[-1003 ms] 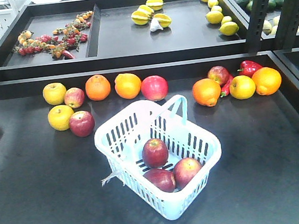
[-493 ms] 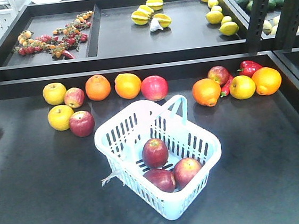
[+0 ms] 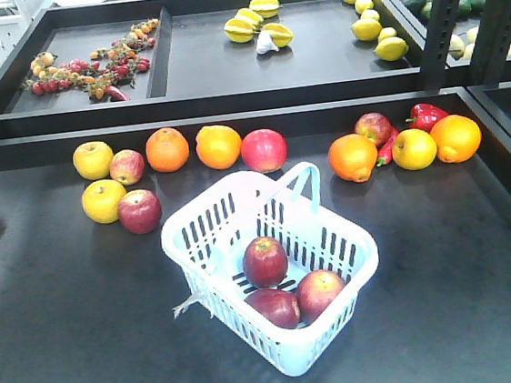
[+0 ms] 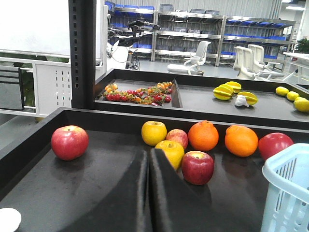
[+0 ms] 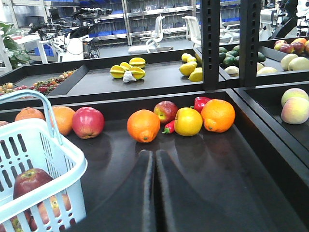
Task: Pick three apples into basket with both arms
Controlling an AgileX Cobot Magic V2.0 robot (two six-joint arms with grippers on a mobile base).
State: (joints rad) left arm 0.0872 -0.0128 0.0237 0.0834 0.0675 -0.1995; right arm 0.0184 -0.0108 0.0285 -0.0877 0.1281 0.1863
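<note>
Three red apples sit inside the basket [image 3: 364, 255] — one toward the back [image 3: 265, 261], one at the front [image 3: 274, 307], and one w/ a yellow-orange blush [image 3: 320, 293] touching the front one. The basket stands mid-worktop [image 3: 70, 339], turned at an angle, one hoop handle raised at its far side.

Judging by the count, the task looks finished; no further pick seems needed. Neither arm shows in the front view, so both appear pulled back off the fruit.

Relation that matters: from the left claw [image 4: 148, 159] the basket lies to the right, only its corner at the frame edge; from the right claw [image 5: 155, 159] it lies to the left, much nearer, w/ an apple visible through the slots. Right arm is the closer one.

Left claw: fingers pressed together, nothing between them, pointing at a loose red apple [image 4: 197, 167] and yellow apple [image 4: 169, 152] just beyond. Right claw: also pressed together, empty — aimed at an orange [image 5: 143, 125] farther back on the worktop.
</note>
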